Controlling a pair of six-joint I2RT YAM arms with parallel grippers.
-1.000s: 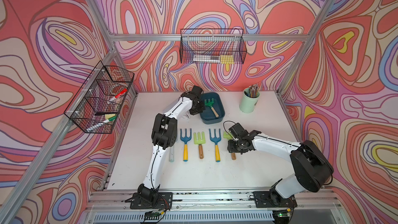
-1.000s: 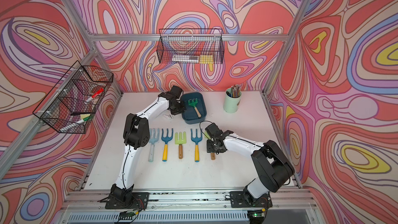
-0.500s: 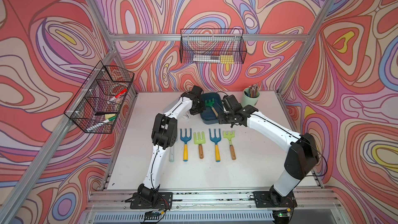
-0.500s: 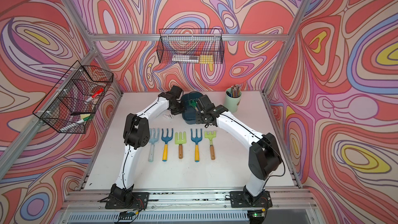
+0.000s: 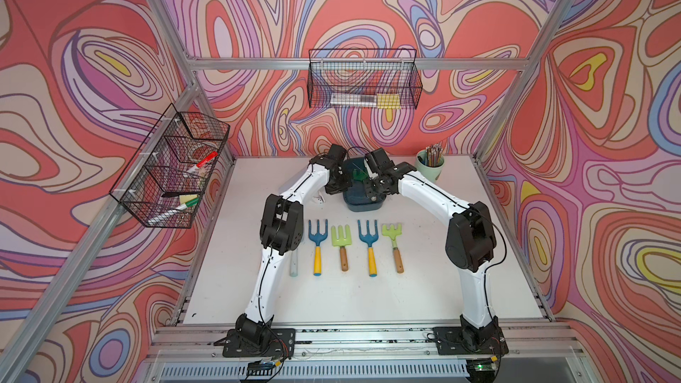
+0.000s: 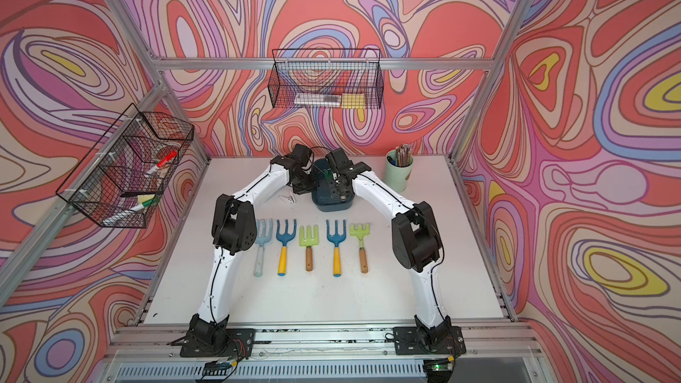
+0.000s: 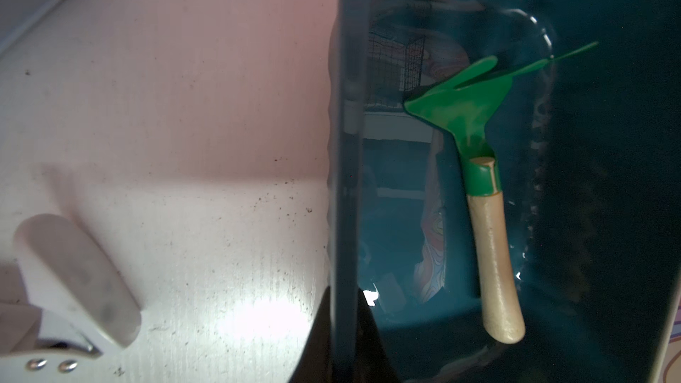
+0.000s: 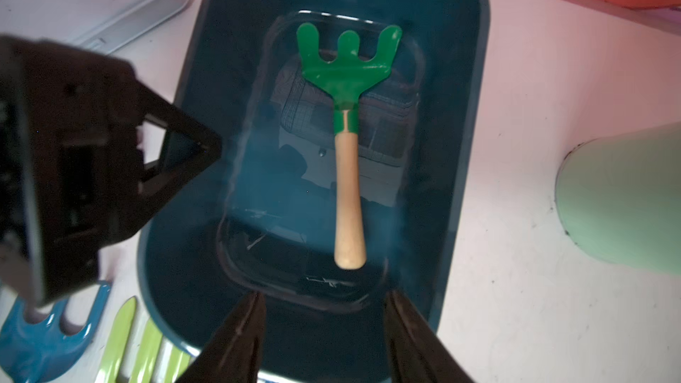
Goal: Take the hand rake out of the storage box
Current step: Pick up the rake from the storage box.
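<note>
The storage box [image 5: 363, 208] [image 6: 333, 207] is a dark teal tub at the back middle of the table. Inside it lies the hand rake [image 8: 348, 178] [image 7: 492, 245], green head and pale wooden handle, flat on the box floor. My left gripper [image 7: 344, 300] [image 5: 337, 187] is shut on the box's left wall [image 7: 346, 141], one finger on each side of it. My right gripper [image 8: 324, 296] [image 5: 372, 193] hangs open above the box's near end, just short of the handle's tip, with nothing between its fingers.
Several hand forks and rakes [image 5: 368, 245] lie in a row in front of the box. A mint-green cup [image 5: 429, 169] of pencils stands right of it. A pale flat case [image 8: 92, 1] and a white clip [image 5: 318, 199] lie left. Wire baskets [image 5: 363, 82] hang on the walls.
My right arm has swung from the front row of tools back to the box and now hovers over it. The left arm has stayed on the box wall.
</note>
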